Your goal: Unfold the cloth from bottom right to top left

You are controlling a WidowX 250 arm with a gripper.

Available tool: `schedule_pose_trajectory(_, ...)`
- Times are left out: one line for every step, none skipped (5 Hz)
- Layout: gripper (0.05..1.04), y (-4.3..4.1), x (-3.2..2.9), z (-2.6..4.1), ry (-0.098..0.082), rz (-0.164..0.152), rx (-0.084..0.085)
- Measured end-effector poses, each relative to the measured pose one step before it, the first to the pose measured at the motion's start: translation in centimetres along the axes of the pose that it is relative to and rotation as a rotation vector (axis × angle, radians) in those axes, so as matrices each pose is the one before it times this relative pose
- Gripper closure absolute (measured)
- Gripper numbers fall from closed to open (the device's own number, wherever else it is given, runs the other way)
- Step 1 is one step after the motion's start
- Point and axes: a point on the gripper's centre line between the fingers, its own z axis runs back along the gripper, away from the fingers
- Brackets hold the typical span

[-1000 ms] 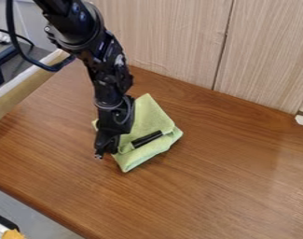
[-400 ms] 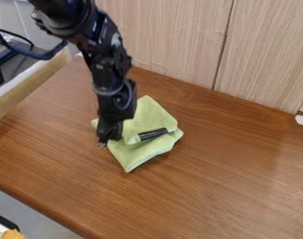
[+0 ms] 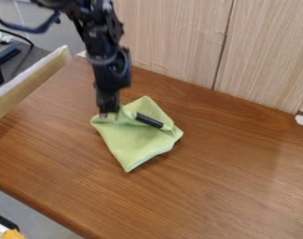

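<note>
Gripper [image 3: 108, 112], left of frame's centre, pinched gathered edge of green cloth [image 3: 134, 144] on table [image 3: 241, 177]; black rod [image 3: 149, 120] lay on cloth. I judged step as unfolding; next move called for laying edge toward upper left, then release.

A single fixed camera looks down at a slant from above the near side of a brown wood-grain tabletop [image 3: 234, 186], facing the pale wood-grain panels [image 3: 178, 37] along its far side. The view stands at middle range, close enough that the tabletop runs out of it at right. Set askew to the panels, it has their base slanting from far left toward near right, and takes in the table's near edge [image 3: 38, 213] across the near left corner.
</note>
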Motion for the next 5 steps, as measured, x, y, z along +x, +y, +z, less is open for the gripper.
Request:
schedule_pose_trajectory(1.03, 4.053, -1.526, 1.341, -0.0318, 0.1287, 0.0221)
schedule_pose_trajectory(1.03, 4.128, -1.477, 0.141, -0.008, 0.1311, 0.0102)
schedule_pose_trajectory(1.03, 2.904, -1.852, -1.491, 0.0447, 0.115, -0.0278)
schedule_pose_trajectory(1.03, 2.809, -2.172, -2.679, 0.0649, 0.0994, -0.024)
schedule_pose_trajectory(1.03, 0.778, -2.184, -2.173, 0.0495, 0.0608, -0.0285)
